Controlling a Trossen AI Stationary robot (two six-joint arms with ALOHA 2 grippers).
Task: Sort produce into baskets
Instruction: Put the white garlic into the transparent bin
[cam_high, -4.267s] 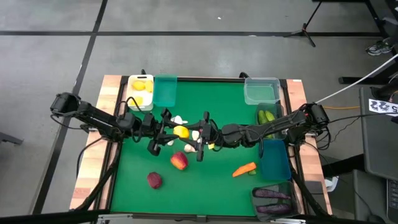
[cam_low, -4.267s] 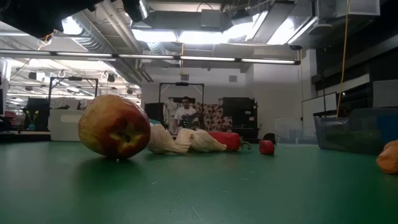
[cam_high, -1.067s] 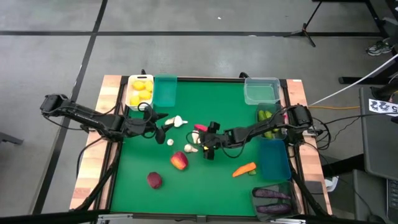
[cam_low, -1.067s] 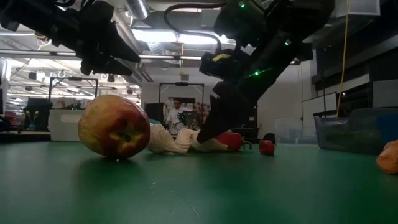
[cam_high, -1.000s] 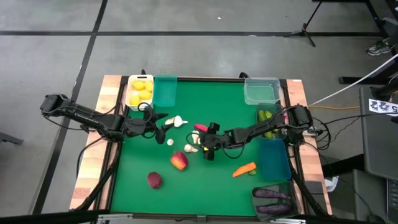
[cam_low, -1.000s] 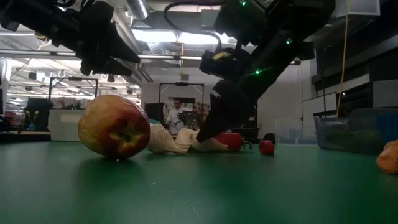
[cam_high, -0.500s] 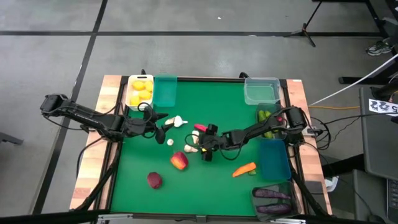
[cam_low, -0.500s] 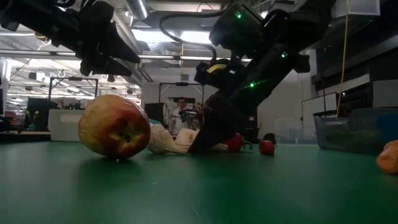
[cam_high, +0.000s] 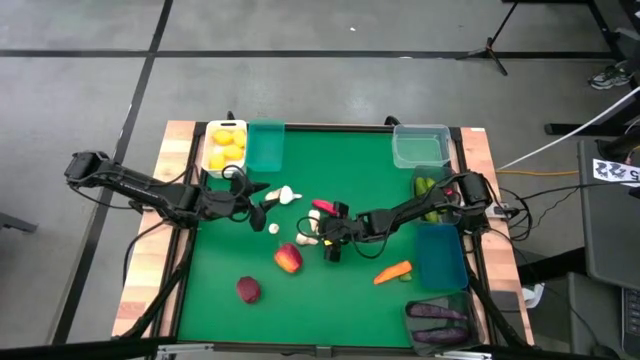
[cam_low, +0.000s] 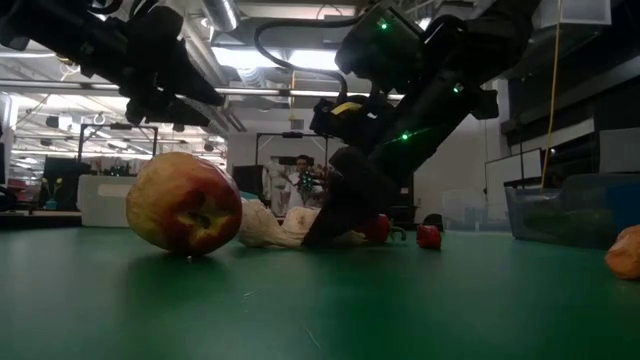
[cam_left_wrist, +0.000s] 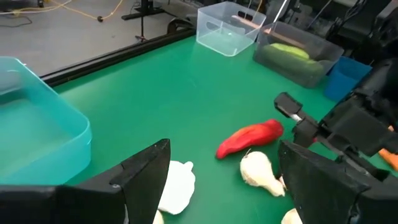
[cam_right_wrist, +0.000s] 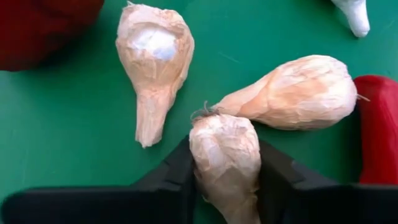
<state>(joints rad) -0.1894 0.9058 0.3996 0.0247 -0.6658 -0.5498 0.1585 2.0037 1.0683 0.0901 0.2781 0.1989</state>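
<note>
On the green-topped bench (cam_high: 330, 160), in a lit workshop with a person far behind, the right gripper (cam_right_wrist: 227, 186) has its fingers pressed against a garlic bulb (cam_right_wrist: 225, 152) mid-bench, while the left gripper (cam_left_wrist: 221, 180) hovers spread and empty near the teal basket (cam_left_wrist: 37, 134).

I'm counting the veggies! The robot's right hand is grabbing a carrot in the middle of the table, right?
Not a carrot. The right wrist view shows the right hand closed around a garlic bulb in the middle of the table. The carrot lies untouched nearby.
</note>
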